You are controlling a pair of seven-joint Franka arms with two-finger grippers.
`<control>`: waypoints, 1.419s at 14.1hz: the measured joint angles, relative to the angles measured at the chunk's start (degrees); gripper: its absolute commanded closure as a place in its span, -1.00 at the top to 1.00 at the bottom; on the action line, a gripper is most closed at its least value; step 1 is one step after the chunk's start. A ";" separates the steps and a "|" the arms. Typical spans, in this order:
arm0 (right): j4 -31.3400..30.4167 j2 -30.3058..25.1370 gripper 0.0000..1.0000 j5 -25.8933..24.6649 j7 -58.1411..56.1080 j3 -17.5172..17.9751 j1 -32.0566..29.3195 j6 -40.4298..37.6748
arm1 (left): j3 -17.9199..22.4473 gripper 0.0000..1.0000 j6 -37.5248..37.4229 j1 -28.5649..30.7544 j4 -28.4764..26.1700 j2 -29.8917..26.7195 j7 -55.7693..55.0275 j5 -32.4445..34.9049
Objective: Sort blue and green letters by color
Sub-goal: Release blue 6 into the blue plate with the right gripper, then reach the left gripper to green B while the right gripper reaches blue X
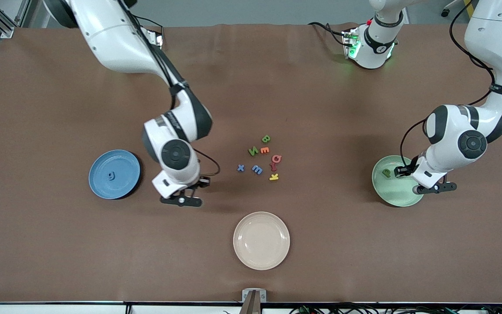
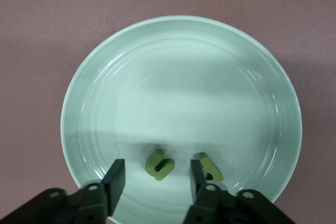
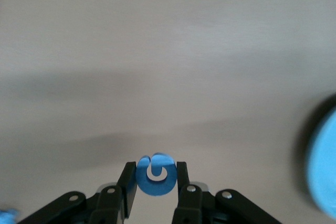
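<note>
High front camera overlooks the whole table (image 1: 59,261); both wrist cameras look closely down past their claws.

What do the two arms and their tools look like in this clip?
Both arms are glossy white with dark grey joint bands and round dark caps, and thin black cables run along them. The left tool and the right tool each have two slim black fingers with small silver screws.

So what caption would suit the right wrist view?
Right gripper jaws shut on a blue letter G above the brown table.
</note>
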 measured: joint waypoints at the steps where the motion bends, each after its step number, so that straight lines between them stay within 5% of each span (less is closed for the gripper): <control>1: -4.88 -3.17 -0.99 0.00 -4.06 -0.03 -2.13 2.02 | -0.10 0.55 0.02 -0.04 0.02 0.00 0.00 0.01; 7: -28.31 -13.13 -1.00 0.01 -27.47 0.01 -16.14 19.45 | -7.23 0.69 -4.56 -0.17 0.29 -1.77 -6.27 0.01; 14: -36.12 -13.26 -0.87 0.74 -36.62 0.26 -22.45 26.99 | -19.26 0.70 -5.92 -3.93 0.16 -2.22 -27.37 0.02; 15: -36.42 -13.27 -0.47 1.67 -36.62 0.50 -22.44 26.99 | -19.38 0.70 -5.92 -6.09 0.17 -2.16 -30.27 0.01; 16: -36.68 -13.28 0.65 2.34 -36.62 0.73 -22.43 26.99 | -19.42 0.70 -5.90 -8.38 0.21 -2.04 -33.32 0.01; 17: -36.85 -13.28 1.00 2.54 -36.62 0.89 -22.41 26.99 | -19.46 0.70 -5.84 -10.69 0.30 -1.84 -36.36 0.02; 20: -36.89 -13.38 1.00 2.76 -36.62 1.85 -22.38 26.97 | -19.48 0.70 -5.36 -16.71 0.97 -0.47 -43.89 0.02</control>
